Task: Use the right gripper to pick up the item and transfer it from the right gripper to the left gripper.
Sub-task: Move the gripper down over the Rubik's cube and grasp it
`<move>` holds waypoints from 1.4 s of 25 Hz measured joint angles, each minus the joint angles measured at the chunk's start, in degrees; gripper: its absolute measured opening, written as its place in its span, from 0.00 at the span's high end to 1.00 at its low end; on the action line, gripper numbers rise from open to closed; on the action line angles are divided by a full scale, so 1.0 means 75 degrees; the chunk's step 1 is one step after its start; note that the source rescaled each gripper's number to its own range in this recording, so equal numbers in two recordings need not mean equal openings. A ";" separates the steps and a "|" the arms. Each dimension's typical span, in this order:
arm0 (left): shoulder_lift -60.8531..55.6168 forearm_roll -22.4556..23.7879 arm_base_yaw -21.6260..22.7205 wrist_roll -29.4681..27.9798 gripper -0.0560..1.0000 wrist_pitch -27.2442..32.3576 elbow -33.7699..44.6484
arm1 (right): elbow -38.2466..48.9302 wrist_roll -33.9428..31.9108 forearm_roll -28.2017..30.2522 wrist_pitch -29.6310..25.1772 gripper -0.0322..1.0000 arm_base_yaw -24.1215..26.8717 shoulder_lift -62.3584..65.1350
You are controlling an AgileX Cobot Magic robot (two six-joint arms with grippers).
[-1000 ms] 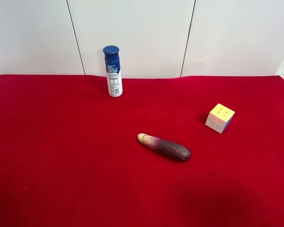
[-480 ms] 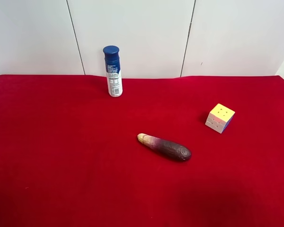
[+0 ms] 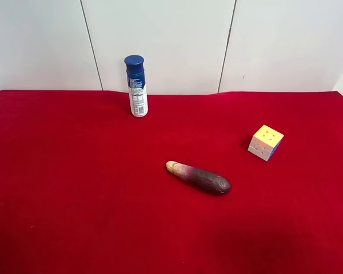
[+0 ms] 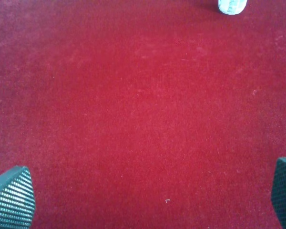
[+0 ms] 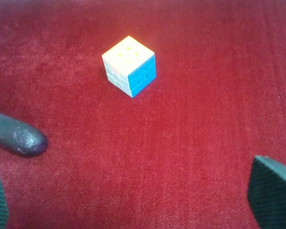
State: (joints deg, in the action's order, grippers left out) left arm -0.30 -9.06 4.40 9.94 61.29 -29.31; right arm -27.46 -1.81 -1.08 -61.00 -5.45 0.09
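In the exterior high view three things sit on the red cloth (image 3: 74, 182), one of each kind: one puzzle cube (image 3: 266, 142), one blue-capped white can (image 3: 136, 86) and one dark purple eggplant-like object (image 3: 198, 177). The cube rests flat with its yellow face up, toward the view's right side and short of the cloth's right edge. The can stands upright close to the far edge, where the cloth meets the white panelled wall (image 3: 160, 40). The eggplant-like object lies on its side near the middle, well apart from both the cube and the can. Broad bare cloth stretches across the view's left half and along the whole near side.

In the right wrist view the right gripper (image 5: 133, 202) is spread wide, its two dark fingertips (image 5: 271, 193) far apart with only cloth between them. One cube sits ahead of the claw and apart from it, showing yellow, a pale face and a blue face. One rounded end of the eggplant-like object lies off to one side of the cube, not touching it; open cloth surrounds the cube on all sides.

In the left wrist view the left gripper (image 4: 148, 195) is also spread wide and holds nothing, two textured fingertips (image 4: 12, 198) flanking bare cloth. The base of the one can shows at the picture's rim, well away from the claw
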 joint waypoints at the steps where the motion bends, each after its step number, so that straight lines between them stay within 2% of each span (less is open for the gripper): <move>1: 0.0000 0.0000 0.0000 0.0000 0.00 0.0000 0.0000 | 0.0000 0.0000 0.0000 0.0000 0.00 0.0000 0.0000; 15: 0.0000 0.0000 0.0000 0.0000 0.00 0.0000 0.0000 | -0.0178 -0.0054 -0.0221 -0.0112 0.00 0.0000 -0.0201; 21: 0.0000 0.0000 0.0000 0.0000 0.00 0.0000 0.0000 | -0.1565 -0.0142 -0.0280 -0.0234 0.00 0.0000 -0.2132; 27: 0.0000 0.0000 0.0000 0.0000 0.00 0.0000 0.0000 | -0.3108 -0.0211 -0.0280 -0.0972 0.00 0.0000 -0.4687; 35: 0.0000 0.0000 0.0000 0.0007 0.00 0.0000 0.0000 | -0.4156 -0.1534 -0.0280 -0.1124 0.00 0.0000 -0.7419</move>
State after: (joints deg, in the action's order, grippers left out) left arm -0.30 -9.06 4.40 10.00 61.29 -29.31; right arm -58.63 -13.31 -3.18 -69.43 -5.45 -55.56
